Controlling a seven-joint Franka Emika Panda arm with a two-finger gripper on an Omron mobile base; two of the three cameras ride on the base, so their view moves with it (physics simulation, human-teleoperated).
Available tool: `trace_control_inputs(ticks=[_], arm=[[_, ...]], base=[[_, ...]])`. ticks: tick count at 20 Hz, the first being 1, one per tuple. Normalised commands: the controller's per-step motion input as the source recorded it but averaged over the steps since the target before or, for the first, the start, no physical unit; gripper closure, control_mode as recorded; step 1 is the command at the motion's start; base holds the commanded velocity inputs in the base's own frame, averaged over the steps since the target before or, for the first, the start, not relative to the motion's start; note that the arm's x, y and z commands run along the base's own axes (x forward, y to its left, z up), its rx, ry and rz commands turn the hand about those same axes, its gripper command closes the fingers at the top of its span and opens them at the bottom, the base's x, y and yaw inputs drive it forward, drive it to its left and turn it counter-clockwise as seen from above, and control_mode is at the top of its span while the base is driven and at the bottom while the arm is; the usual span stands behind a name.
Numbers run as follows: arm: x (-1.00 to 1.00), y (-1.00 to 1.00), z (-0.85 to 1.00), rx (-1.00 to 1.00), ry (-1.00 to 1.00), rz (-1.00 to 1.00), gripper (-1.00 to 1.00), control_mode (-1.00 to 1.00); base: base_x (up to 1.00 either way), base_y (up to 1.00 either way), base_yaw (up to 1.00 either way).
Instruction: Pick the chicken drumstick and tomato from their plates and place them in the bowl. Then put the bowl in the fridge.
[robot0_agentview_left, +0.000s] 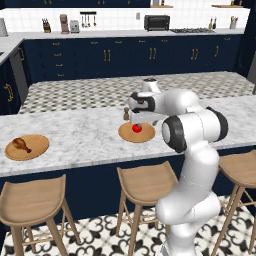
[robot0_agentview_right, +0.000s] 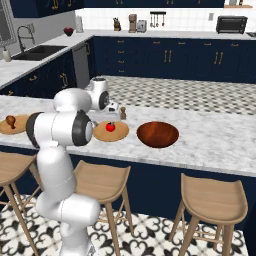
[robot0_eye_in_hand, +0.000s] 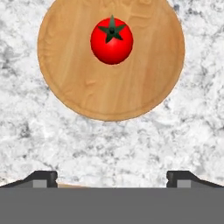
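The red tomato (robot0_eye_in_hand: 111, 40) lies on a round wooden plate (robot0_eye_in_hand: 87, 83) on the marble counter. My gripper (robot0_eye_in_hand: 111, 178) hangs above the plate's edge and points down. It is open, its fingertips (robot0_eye_in_hand: 41, 177) stand wide apart, and nothing is between them. The gripper (robot0_agentview_left: 141, 121) is not yet over the tomato (robot0_agentview_left: 136, 128). The chicken drumstick (robot0_agentview_left: 20, 144) rests on its own plate (robot0_agentview_left: 35, 150) far to the left. The reddish-brown bowl (robot0_agentview_right: 157, 134) stands empty to the right of the tomato plate (robot0_agentview_right: 102, 134). The fridge is out of view.
A small brown pepper shaker (robot0_agentview_left: 126, 114) stands just behind the tomato plate, close to my hand. Wooden stools (robot0_agentview_left: 145, 182) line the counter's near side. Navy cabinets (robot0_agentview_left: 105, 55) run along the far wall, with a sink (robot0_agentview_right: 37, 50) at the left.
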Motion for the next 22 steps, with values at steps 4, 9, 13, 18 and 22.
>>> trace_control_inputs(ticks=[4, 9, 13, 18, 22], arm=[[0.54, 0.12, -0.27, 0.00, 0.02, 0.00, -1.00, -1.00], [0.50, 0.18, -0.26, 0.00, 0.00, 0.00, -1.00, -1.00], [0.45, 0.00, -0.11, 0.00, 0.00, 0.00, -1.00, -1.00], [0.08, 0.00, -0.33, 0.00, 0.00, 0.00, -1.00, -1.00], [0.00, 0.00, -0.43, 0.00, 0.00, 0.00, -1.00, -1.00]], base=[[0.00, 0.00, 0.00], [0.00, 0.00, 0.00], [0.00, 0.00, 0.00], [0.00, 0.00, 0.00], [0.00, 0.00, 0.00]])
